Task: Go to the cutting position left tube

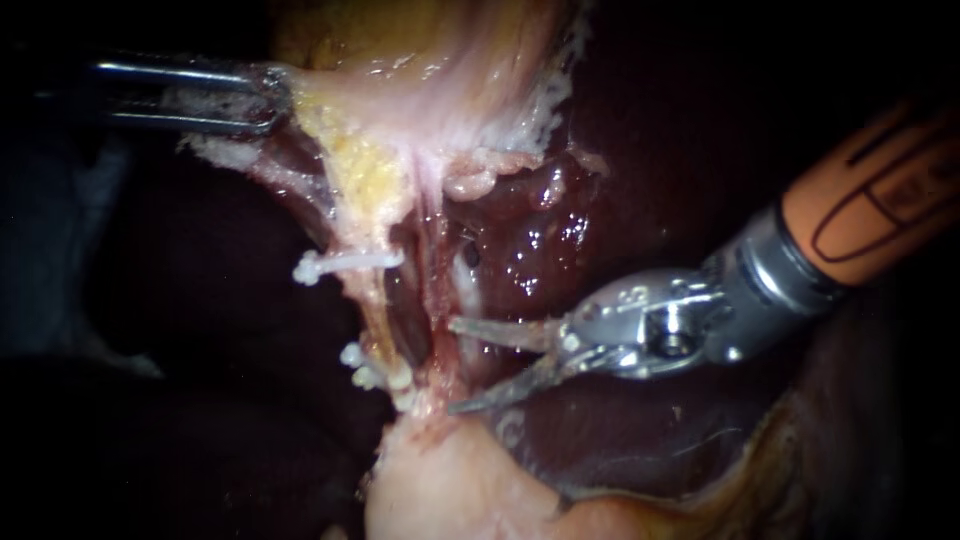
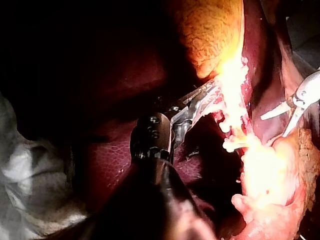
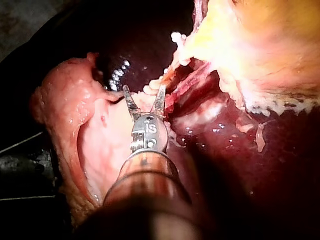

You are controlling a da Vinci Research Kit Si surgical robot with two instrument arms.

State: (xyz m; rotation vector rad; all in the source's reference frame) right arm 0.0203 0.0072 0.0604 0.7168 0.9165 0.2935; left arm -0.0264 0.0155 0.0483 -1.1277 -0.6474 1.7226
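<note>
Our left instrument (image 1: 268, 100) comes in from the upper left. Its jaws are clenched on the edge of the gallbladder (image 1: 440, 80), which looks taut. The left tube (image 1: 378, 300) runs as a yellowish strand from the gallbladder down to the fat (image 1: 450, 490) below. One white clip (image 1: 345, 263) crosses it high up, and more clips (image 1: 372, 372) sit in a cluster lower down, with a bare stretch of tube between them.

Our right instrument (image 1: 455, 365) comes in from the right across the liver (image 1: 545, 240). Its two thin blades are spread apart and grasp nothing. Their tips lie about level with the lower clips, just beside a reddish strand (image 1: 436, 300) on the right of the left tube. They stop short of the left tube and do not touch it.
</note>
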